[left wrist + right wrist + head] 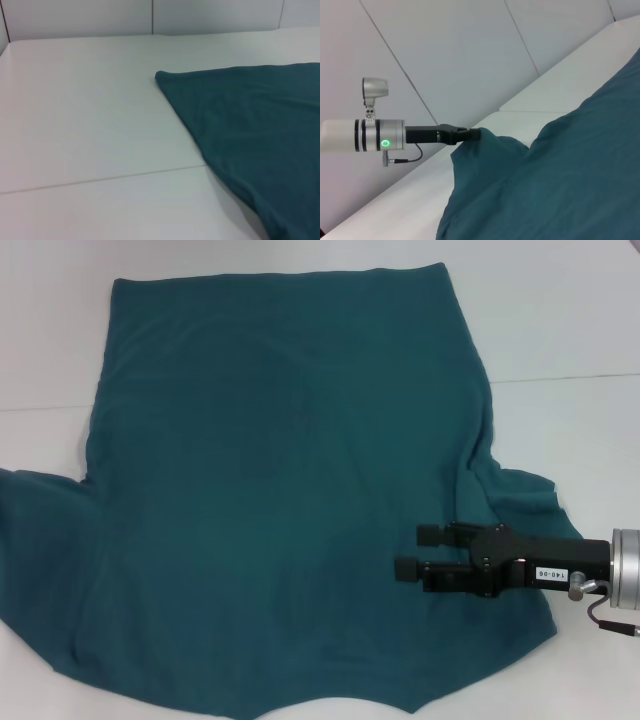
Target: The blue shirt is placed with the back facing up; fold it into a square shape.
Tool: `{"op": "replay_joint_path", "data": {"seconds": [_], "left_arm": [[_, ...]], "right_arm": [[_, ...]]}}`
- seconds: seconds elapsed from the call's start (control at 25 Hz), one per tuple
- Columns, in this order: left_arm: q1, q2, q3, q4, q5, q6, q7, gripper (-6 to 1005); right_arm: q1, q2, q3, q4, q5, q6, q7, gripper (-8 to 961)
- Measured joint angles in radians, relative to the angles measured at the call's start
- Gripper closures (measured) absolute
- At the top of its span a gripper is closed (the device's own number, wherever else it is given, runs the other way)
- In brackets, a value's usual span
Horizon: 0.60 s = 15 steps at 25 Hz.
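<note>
Shirt [270,490] spread flat — left sleeve cut off
Right gripper [418,551] parted above it; left gripper [475,134] pinches sleeve

We see soft, even light from above, only faint shadows edging the blue shirt [280,490] on the pale worktop [90,125], no glare, and slight softness throughout every view.
</note>
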Motion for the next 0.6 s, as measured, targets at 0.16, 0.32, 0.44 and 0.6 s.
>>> {"op": "replay_joint_path", "data": {"seconds": [0.16, 0.32, 0.44, 0.6], "left_arm": [[0.002, -0.005, 0.028, 0.019, 0.001, 0.010, -0.023, 999], [0.019, -0.011, 0.080, 0.062, 0.001, 0.058, -0.104, 999], [0.030, -0.013, 0.095, 0.096, 0.002, 0.122, -0.175, 998], [0.041, -0.016, 0.096, 0.138, 0.004, 0.198, -0.262, 998]], "right_arm": [[-0.001, 0.000, 0.001, 0.006, 0.000, -0.001, 0.001, 41], [-0.002, 0.000, 0.001, 0.011, 0.000, 0.000, -0.002, 41], [-0.005, 0.000, 0.001, 0.012, 0.000, 0.000, -0.004, 41], [-0.008, 0.000, 0.002, 0.013, 0.000, 0.000, -0.007, 41]]}}
